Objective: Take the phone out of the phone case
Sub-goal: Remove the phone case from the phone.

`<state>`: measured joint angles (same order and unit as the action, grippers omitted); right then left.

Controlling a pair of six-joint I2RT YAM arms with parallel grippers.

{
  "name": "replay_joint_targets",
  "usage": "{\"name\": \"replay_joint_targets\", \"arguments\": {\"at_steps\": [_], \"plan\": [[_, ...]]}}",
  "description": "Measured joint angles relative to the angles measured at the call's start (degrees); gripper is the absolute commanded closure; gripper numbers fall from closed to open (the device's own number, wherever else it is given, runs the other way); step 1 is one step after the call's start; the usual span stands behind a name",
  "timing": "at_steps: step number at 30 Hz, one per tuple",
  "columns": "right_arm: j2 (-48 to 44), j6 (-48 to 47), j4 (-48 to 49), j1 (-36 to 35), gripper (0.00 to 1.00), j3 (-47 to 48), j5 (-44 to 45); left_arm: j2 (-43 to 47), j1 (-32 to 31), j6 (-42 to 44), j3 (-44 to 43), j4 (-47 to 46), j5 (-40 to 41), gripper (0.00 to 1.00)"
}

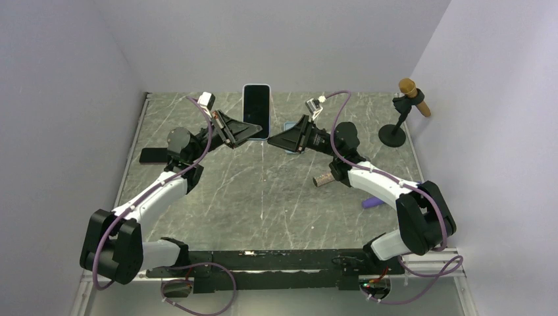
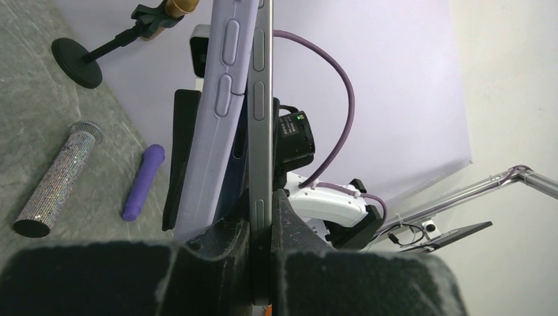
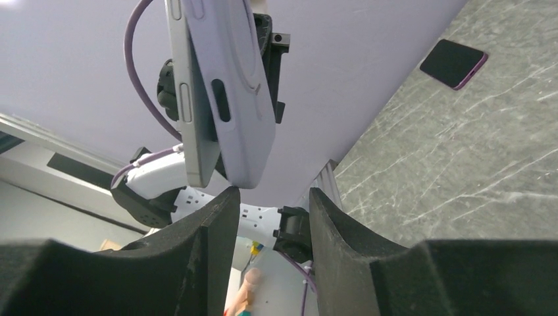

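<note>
I am midway through the peel. My left gripper (image 2: 261, 210) pinches the phone (image 2: 260, 99) by its bare metal edge, pads pressed hard against both faces. It holds the phone upright above the far middle of the table (image 1: 263, 191), with the dark screen facing the overhead camera.

The lavender phone case (image 2: 214, 131) gapes away from that edge along the side with the button covers. At the far end, away from my grip, it seems to cling on, so I judge the phone part out, not free.

My right gripper (image 3: 266, 204) sits just right of the phone, fingers spread with nothing between them. The case's rounded lower corner hangs just above that gap, nearer one finger, and I think it touches neither.

Next I should bring the right fingers up around that loose corner, close on the case alone, and draw it off to the right while my left keeps firm. The danger is nipping the phone's edge along with it.

I can read no brand or lettering; the case back shows only a moulded ring.
</note>
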<state>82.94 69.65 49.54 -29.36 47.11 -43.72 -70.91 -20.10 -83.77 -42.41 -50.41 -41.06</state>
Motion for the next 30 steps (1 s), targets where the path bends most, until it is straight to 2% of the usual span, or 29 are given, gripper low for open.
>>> {"name": "replay_joint_targets", "arguments": {"at_steps": [6, 10, 13, 18, 30], "plan": [[0.0, 0.0, 1.1, -0.9, 0.55, 0.0, 0.0, -1.3, -0.1, -0.1, 0.0, -0.2, -0.2, 1.0], [0.8, 0.3, 1.7, -1.1, 0.62, 0.7, 0.0, -1.4, -0.1, -0.2, 0.0, -0.5, -0.3, 1.0], [2.3, 0.7, 2.5, -1.3, 0.73, 2.2, 0.0, -1.4, -0.2, -0.2, 0.0, -0.5, -0.3, 1.0], [4.2, 1.1, 3.6, -1.7, 1.0, 4.0, 0.0, -1.3, -0.2, -0.2, 0.3, -0.7, 0.0, 1.0], [6.8, -1.1, -3.1, -1.0, 1.0, 10.0, 0.0, -1.2, -0.3, -1.5, 2.1, -4.5, 4.3, 1.0]]}}
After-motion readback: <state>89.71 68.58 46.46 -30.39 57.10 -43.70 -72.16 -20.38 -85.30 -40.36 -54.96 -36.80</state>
